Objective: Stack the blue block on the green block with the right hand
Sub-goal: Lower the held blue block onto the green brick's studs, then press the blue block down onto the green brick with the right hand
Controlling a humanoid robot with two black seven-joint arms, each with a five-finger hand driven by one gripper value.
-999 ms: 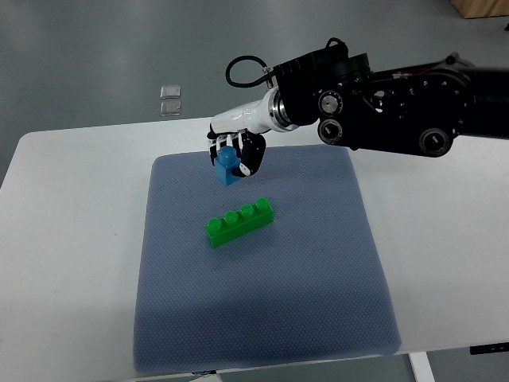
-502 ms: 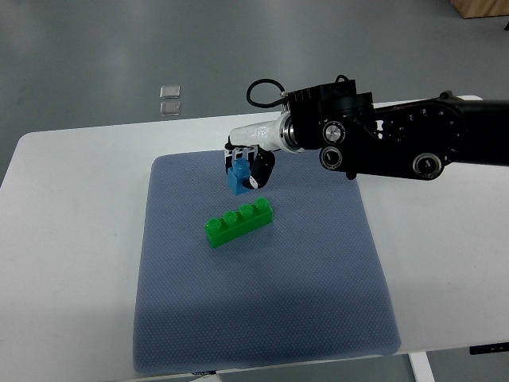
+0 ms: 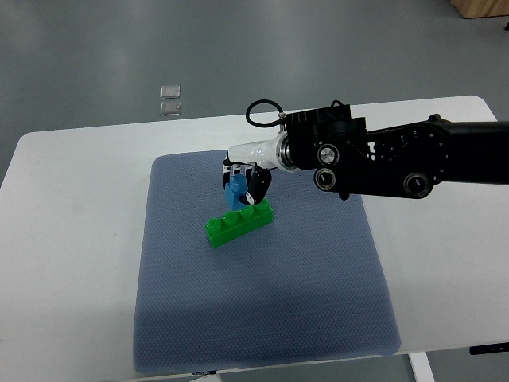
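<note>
While gripped in the right robot hand (image 3: 245, 181), blue block (image 3: 236, 192) upright above green block (image 3: 238, 222), its length slanting up-right.

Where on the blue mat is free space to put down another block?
The near half of the mat, below the green block, is bare, as is its right strip. It is crowded at the far middle, where the right hand holds the blue block.
</note>
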